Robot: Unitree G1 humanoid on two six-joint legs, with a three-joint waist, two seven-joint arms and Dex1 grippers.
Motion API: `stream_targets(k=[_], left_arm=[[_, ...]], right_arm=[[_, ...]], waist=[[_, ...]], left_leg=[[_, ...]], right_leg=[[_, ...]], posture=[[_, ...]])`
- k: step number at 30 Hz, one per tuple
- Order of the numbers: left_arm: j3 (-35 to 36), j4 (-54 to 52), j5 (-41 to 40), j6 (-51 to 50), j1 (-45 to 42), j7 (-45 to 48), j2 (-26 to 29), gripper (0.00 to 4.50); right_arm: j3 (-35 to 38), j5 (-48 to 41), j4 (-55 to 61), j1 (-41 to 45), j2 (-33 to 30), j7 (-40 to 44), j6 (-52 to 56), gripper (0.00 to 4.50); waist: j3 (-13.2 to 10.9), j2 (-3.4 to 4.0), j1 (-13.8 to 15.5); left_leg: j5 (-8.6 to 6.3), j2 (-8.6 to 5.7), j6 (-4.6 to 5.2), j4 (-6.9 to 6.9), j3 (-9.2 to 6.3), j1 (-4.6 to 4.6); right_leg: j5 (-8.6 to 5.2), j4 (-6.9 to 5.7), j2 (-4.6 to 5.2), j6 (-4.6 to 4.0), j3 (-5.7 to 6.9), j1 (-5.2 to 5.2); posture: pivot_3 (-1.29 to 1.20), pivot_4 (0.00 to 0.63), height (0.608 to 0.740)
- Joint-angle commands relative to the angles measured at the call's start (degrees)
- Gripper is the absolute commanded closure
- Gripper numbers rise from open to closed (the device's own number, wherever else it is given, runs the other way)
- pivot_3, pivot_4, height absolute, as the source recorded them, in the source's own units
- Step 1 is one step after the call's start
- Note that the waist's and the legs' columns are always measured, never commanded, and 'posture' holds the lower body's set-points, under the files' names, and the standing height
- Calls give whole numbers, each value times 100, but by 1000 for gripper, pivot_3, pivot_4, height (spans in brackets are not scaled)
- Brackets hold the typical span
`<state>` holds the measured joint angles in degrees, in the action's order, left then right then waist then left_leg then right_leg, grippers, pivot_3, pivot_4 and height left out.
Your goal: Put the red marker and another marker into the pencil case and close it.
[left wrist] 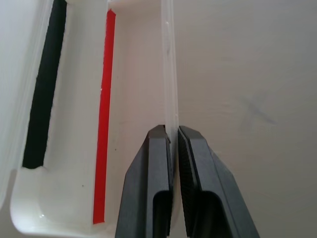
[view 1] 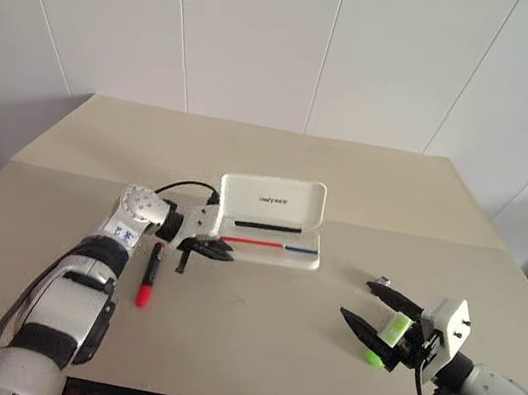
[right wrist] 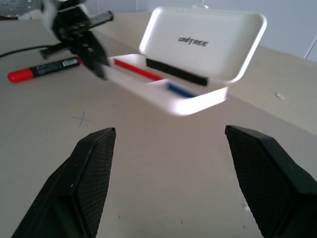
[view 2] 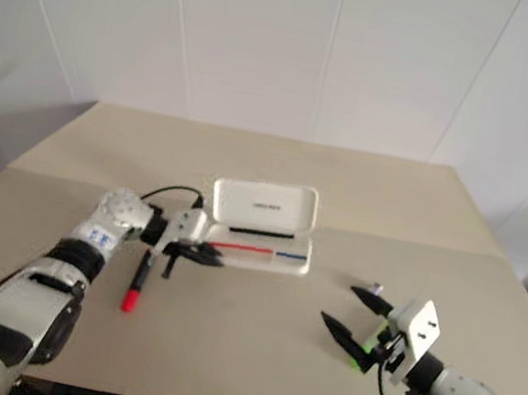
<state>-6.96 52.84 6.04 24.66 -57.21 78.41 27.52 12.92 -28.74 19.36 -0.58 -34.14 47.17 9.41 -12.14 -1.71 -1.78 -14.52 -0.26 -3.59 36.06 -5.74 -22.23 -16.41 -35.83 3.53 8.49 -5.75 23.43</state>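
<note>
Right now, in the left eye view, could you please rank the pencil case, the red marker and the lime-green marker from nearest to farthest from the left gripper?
1. The pencil case: the left gripper, shut, pinches its front wall.
2. The red marker: on the table just left of the gripper.
3. The lime-green marker: far right, by the open right gripper.

The pencil case (view 1: 269, 236), a flat white box with rounded corners, sits open just above the frame's centre. Its lid stands upright with small dark lettering and a black strip along its lower edge, and a red-and-blue stripe runs along the tray. The red marker (view 1: 147, 277), black-bodied with a bright red cap, lies on the table at centre left, cap toward the bottom edge. The lime-green marker (view 1: 389, 333) is at lower right.
</note>
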Motion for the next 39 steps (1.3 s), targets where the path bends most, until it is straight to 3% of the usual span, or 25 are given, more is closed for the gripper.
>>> stream_targets(k=[1, 6, 11, 24, 38, 39], left_arm=[[-16, -1578, -365, -448, 656, 117, 236, 4496], [-128, -3563, -274, -1597, 1793, -351, 388, 4496], [-245, -4693, -156, -2455, 2325, -824, 443, 4496], [-639, -5040, 191, -2540, 2580, -1710, 509, 4496], [-536, -6104, -439, -3077, 2926, -1592, 655, 98], [-521, -6197, -499, -3134, 2957, -1571, 684, 40]], right_arm=[[300, -203, 104, -86, -183, 164, 1, 0], [499, -307, 150, -285, -323, 270, 58, 0], [498, -315, 134, -274, -348, 275, 75, 0], [363, -242, -1, -95, -309, 287, 65, 0], [285, -248, -72, 16, -315, 349, 75, 0], [277, -248, -95, 35, -319, 371, 69, 0]], waist=[[0, 1, 7], [0, 1, 29], [0, 1, 21], [1, 1, 20], [1, 1, 18], [1, 1, 17]], left_leg=[[0, 0, 0, 0, 0, 0], [0, 0, 0, 8, -1, 3], [1, 0, 1, 16, -1, 7], [1, 0, 2, 13, 1, 9], [1, 1, 2, 9, 2, 8], [1, 1, 2, 10, 2, 9]], right_leg=[[0, -1, 0, 0, 0, 1], [0, -6, 1, -1, -4, -4], [3, -6, 1, -2, -5, -10], [2, -1, 1, -5, -5, -10], [2, 2, 1, -6, -5, -10], [2, 3, 1, -6, -5, -10]], posture=[[0, 150, 740], [0, 150, 740], [0, 150, 740], [0, 150, 740], [0, 150, 740], [0, 150, 740]])
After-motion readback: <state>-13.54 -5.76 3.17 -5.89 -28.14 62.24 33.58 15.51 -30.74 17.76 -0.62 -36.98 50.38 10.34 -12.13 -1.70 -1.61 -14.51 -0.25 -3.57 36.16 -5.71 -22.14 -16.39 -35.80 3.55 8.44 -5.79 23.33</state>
